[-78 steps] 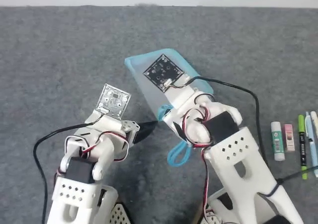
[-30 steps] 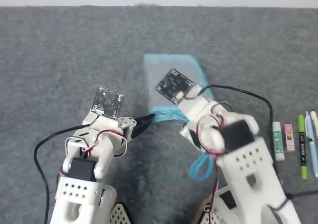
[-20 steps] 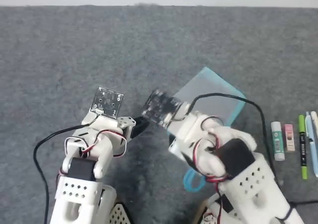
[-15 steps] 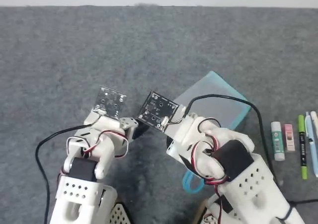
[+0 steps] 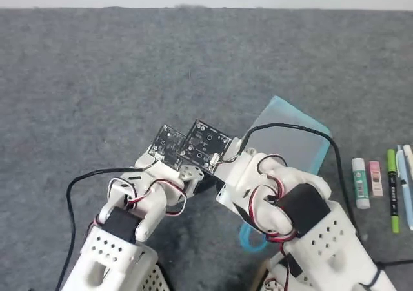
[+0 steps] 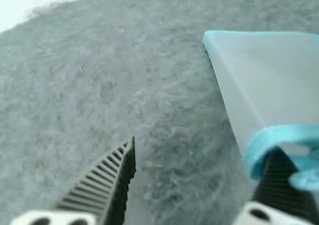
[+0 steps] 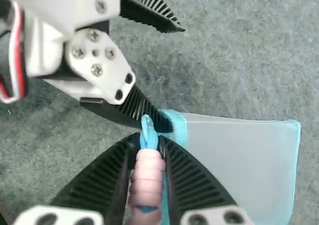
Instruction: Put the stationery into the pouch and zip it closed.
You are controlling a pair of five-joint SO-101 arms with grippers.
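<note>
The pouch (image 5: 288,135) is translucent with light blue trim and lies on the grey mat, right of centre. My right gripper (image 7: 148,137) is shut on the blue strap (image 7: 147,127) at the pouch's near corner, with a pink piece (image 7: 146,177) between its fingers. A blue loop (image 5: 248,238) hangs under that arm. My left gripper (image 6: 202,150) is open right beside that corner, and one finger (image 6: 279,180) touches the pouch's blue end (image 6: 271,135). The right wrist view shows the left gripper (image 7: 175,80) open, close in front. The stationery sits at the far right: a glue stick (image 5: 360,182), a pink eraser (image 5: 375,178) and a green pen (image 5: 392,191).
More pens (image 5: 406,181) lie at the right edge of the mat. Both arm bases crowd the front of the table. A black cable (image 5: 303,131) crosses over the pouch. The grey mat (image 5: 97,78) is bare to the left and at the back.
The right arm swung the pouch from the centre over to the right while holding its strap. The left arm then moved right, up against the pouch's near corner.
</note>
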